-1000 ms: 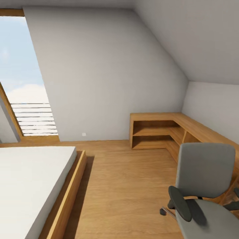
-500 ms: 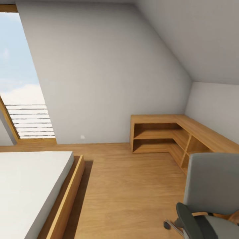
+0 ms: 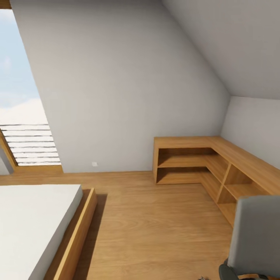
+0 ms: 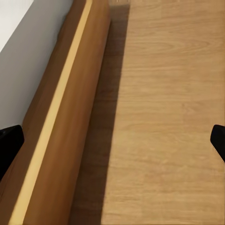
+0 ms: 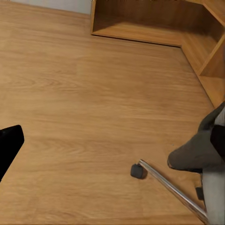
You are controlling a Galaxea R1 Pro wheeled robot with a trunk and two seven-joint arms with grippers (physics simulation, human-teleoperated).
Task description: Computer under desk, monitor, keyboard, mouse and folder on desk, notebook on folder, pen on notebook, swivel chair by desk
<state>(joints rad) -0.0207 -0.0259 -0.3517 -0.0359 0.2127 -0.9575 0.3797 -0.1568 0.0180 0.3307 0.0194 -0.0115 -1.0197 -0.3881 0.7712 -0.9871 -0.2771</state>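
The swivel chair [image 3: 256,233] shows its grey backrest at the lower right corner of the head view. In the right wrist view its grey seat edge [image 5: 199,152], a black caster [image 5: 137,171] and a chrome leg [image 5: 173,187] stand on the wood floor. My right gripper [image 5: 113,143] is open above the floor, left of that caster, holding nothing. Over the floor beside the bed frame [image 4: 61,122], my left gripper [image 4: 113,143] is open and empty. The desk, computer, monitor, keyboard, mouse, folder, notebook and pen are out of view.
A bed with a white mattress [image 3: 27,229] in a wooden frame fills the lower left. A low light-wood L-shaped cabinet [image 3: 194,155] runs along the back and right walls under the sloped ceiling. A tall window [image 3: 19,97] is at the far left. Wood floor [image 3: 155,225] lies between bed and chair.
The whole head view has shifted, so the camera moved: the chair has slid toward the lower right corner and more of the cabinet's right wing shows. Nothing in the room itself moved.
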